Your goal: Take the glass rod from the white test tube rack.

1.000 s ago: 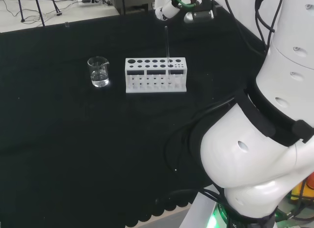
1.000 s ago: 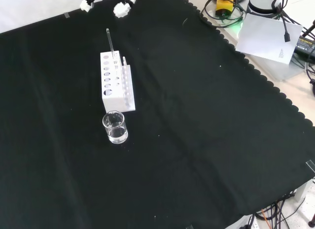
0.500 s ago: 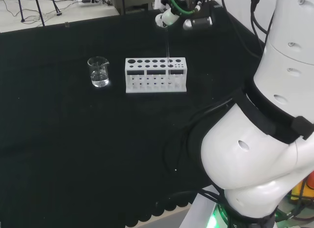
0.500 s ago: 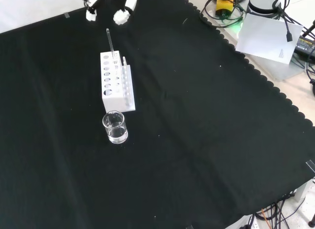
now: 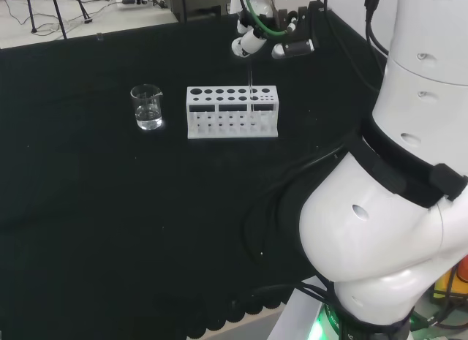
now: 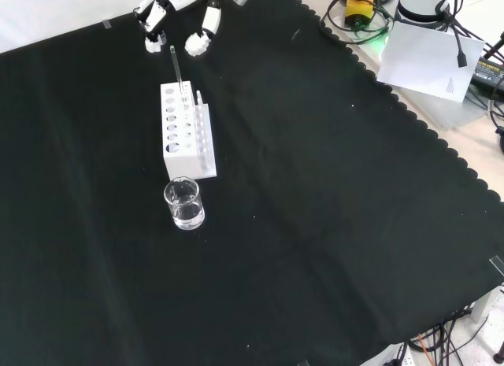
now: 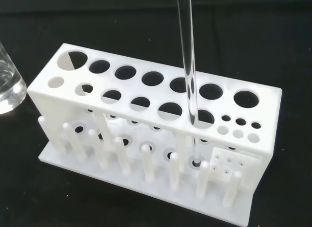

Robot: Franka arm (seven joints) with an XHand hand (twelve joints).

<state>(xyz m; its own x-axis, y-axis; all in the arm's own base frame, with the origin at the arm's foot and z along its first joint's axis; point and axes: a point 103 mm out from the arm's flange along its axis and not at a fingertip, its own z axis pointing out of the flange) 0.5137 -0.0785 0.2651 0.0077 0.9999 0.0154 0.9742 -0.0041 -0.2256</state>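
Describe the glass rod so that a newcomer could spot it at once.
On the black cloth stands a white rack beside a beaker. The rod rises upright from a hole near the rack's end away from the beaker, just below the hand. It is the sole clear, thin stick there.

I see the glass rod (image 7: 187, 56) standing upright in the white rack (image 7: 146, 134), a thin clear stick passing down through one of the front-row holes near the rack's small-hole end, its lower tip reaching the base plate. It rises well above the rack (image 5: 232, 112). The rack is a long white block with two rows of round holes on top, a patch of smaller holes at one end and a row of pegs along its base. It sits flat on the tabletop, nearer the far edge in the head view.
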